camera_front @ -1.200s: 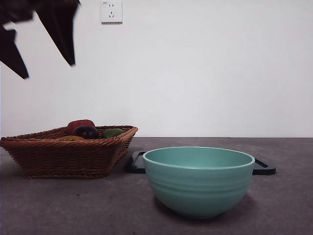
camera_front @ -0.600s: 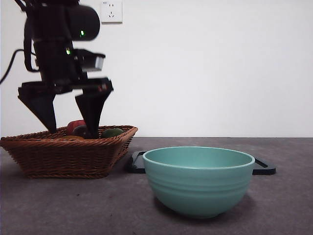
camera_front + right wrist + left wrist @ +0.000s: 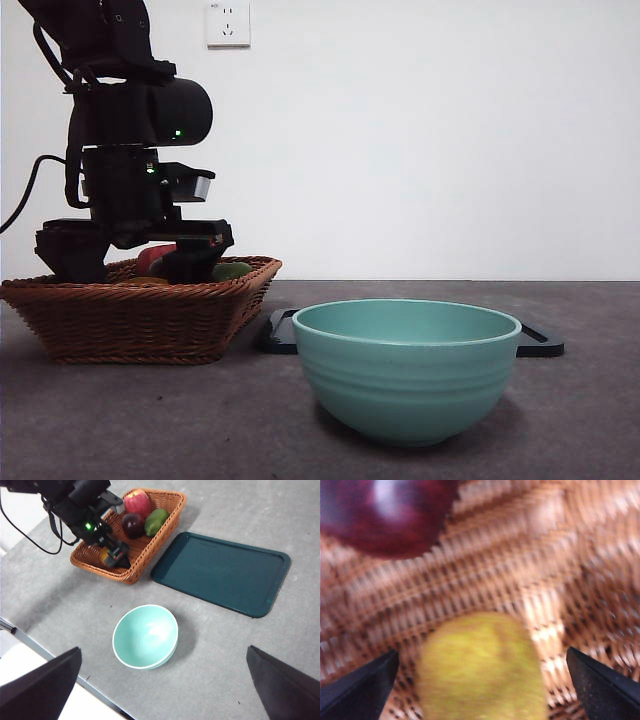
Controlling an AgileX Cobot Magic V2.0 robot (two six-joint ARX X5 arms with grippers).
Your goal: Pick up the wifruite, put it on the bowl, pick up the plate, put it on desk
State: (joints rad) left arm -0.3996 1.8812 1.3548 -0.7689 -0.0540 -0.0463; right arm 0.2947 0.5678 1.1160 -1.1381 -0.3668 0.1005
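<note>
Grey desk (image 3: pixel 235 645) is seen under a wicker basket (image 3: pixel 140 310) at ten o'clock from the bowl (image 3: pixel 406 368), where the wifruite (image 3: pixel 482 667) is straddled by the spread left gripper (image 3: pixel 482 680); an off-centre closure could roll it away, while the right gripper (image 3: pixel 162 700) is held spread above.

Black robot arm (image 3: pixel 125 150) reaches into a brown woven wicker basket (image 3: pixel 140 315).
A ribbed teal-green bowl (image 3: pixel 406 368) stands nearby on the dark grey tabletop (image 3: pixel 150 420), before a flat black tray (image 3: pixel 540 342).

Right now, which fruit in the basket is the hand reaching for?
The small orange-brown fruit, lying between the left hand's open jaws. The dark purple fruit, red one and green one lie further along the basket.
</note>
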